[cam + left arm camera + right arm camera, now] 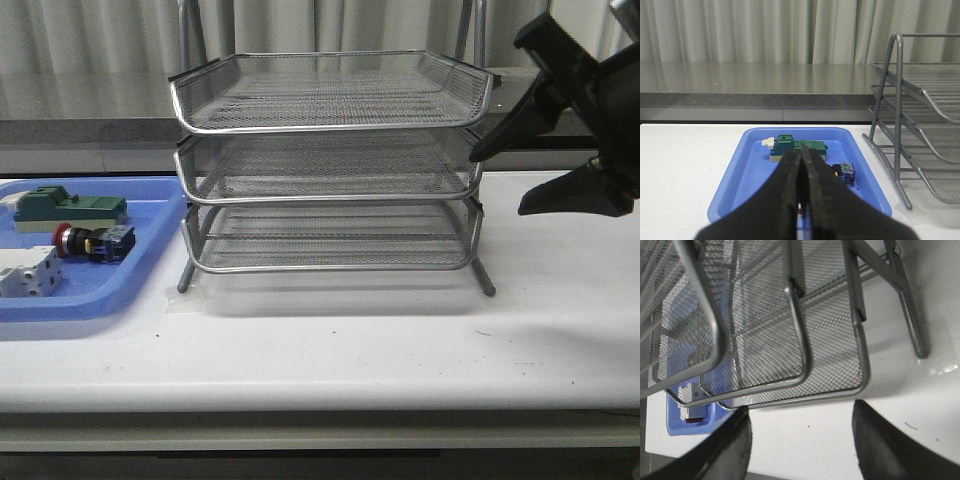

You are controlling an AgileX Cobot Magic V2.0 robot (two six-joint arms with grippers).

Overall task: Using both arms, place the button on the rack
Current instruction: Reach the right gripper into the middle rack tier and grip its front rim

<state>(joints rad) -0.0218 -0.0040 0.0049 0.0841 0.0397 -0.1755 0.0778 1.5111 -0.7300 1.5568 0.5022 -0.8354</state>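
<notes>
Silver wire mesh makes up the rack (330,165), three stacked trays on metal frame legs standing on the white table (400,350); it serves as the landmark for everything else. To the left of the rack, just beside its front left leg, sits a flat blue tray (110,295). Inside that tray the button (92,242) lies on its side, red head pointing away from the rack and the blue-yellow rear block toward it. A green block (70,208) lies behind the button, farther from the camera, and a white terminal block (28,272) lies in front of it, at the tray's far-left part.

To the right of the rack, the right gripper (505,180) hangs above the table with its two black fingers spread wide apart, holding nothing; the upper fingertip is level with the rack's middle tier and close to its right edge. Its wrist view looks down on the rack's right-side corners.

In the left wrist view, the left gripper (801,200) has its fingers pressed together with nothing between them, positioned back in front of the blue tray, on the side away from the rack's legs.
</notes>
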